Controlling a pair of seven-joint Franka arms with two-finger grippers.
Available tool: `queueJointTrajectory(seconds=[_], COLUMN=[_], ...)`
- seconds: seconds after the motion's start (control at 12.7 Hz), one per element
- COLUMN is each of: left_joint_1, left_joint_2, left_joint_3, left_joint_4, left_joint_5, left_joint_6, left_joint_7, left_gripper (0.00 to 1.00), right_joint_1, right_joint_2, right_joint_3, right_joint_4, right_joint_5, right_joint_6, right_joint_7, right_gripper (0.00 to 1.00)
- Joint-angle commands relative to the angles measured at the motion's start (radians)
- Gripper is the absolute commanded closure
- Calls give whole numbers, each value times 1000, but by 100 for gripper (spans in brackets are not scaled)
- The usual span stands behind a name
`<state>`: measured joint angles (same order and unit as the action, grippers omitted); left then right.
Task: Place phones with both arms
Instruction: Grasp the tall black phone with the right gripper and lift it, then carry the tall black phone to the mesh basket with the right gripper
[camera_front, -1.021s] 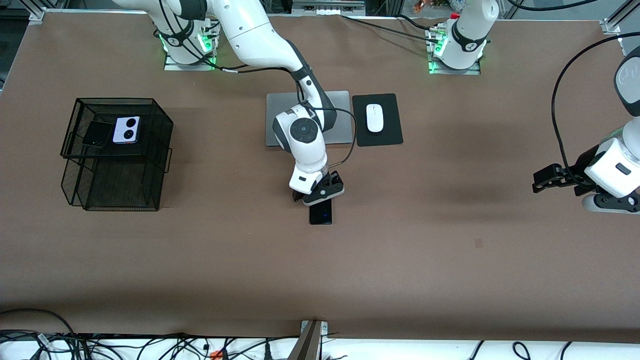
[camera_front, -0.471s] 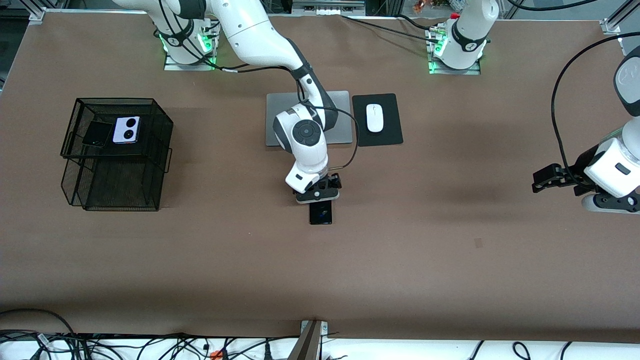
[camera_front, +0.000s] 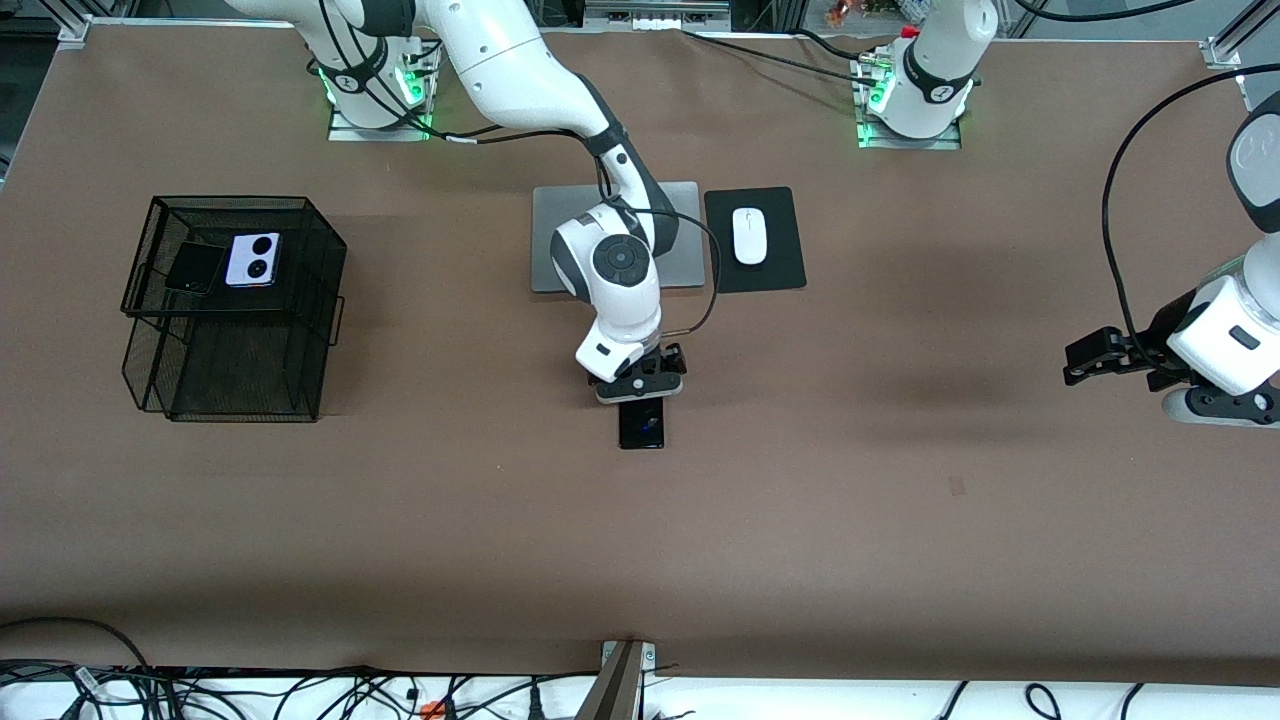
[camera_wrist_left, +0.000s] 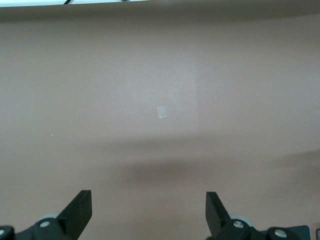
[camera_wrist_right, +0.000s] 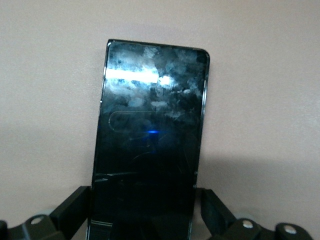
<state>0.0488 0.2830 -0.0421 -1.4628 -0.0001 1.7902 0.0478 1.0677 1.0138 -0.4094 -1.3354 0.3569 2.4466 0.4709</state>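
A long slim black slab phone (camera_front: 641, 426) (camera_wrist_right: 152, 135) lies flat on the brown table near its middle. My right gripper (camera_front: 640, 390) (camera_wrist_right: 145, 196) is down at the phone's end that lies farther from the front camera. It is open, with one finger along each long edge and a thin gap still showing on one side. A pale-lilac flip phone (camera_front: 252, 259) and a black flip phone (camera_front: 195, 267) lie side by side on top of the black mesh rack (camera_front: 240, 375). My left gripper (camera_front: 1078, 362) (camera_wrist_left: 147, 200) waits open and empty over bare table at the left arm's end.
A silver laptop (camera_front: 560, 215) lies closed under the right arm's wrist, beside a white mouse (camera_front: 749, 235) on a black pad (camera_front: 780, 270). A small pale tape mark (camera_wrist_left: 162, 111) shows on the table. Cables run along the front edge.
My right gripper has turned square to the slab phone and settled around its end, its fingers drawing in slightly. The left arm and the phones have not moved.
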Motion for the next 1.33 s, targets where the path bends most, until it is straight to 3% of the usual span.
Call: queueJointTrajectory(seconds=[0.0,0.08,0.16,0.31,0.55,1.02,1.26], left_joint_1=[-10,-10,-10,-10,-10,-15,-15], left_joint_2=[-19,-19,-19,-19,-19,-19,-19], left_joint_3=[-1,-1,-1,-1,-1,-1,-1], left_joint_4=[-18,-18,-18,-18,-18,-18,-18], left_joint_5=[15,15,15,15,15,14,14], left_joint_6=[-6,-6,-6,-6,-6,-6,-6], left_joint_7=[11,10,10,10,10,10,10], left_gripper=[0,0,0,0,0,0,0], right_joint_1=[17,17,15,11,14,11,6], right_joint_2=[14,9,6,-21,-111,-193,-199], right_joint_3=[-2,-3,-5,-22,-95,-239,-259], right_joint_4=[-8,-8,-8,-10,-10,-15,-16], right_joint_5=[-18,-18,-13,-15,-16,-15,-7], right_joint_6=[-20,-20,-21,-49,-226,-421,-460], right_joint_7=[22,22,23,15,5,-9,-43], right_gripper=[61,70,71,71,71,71,71])
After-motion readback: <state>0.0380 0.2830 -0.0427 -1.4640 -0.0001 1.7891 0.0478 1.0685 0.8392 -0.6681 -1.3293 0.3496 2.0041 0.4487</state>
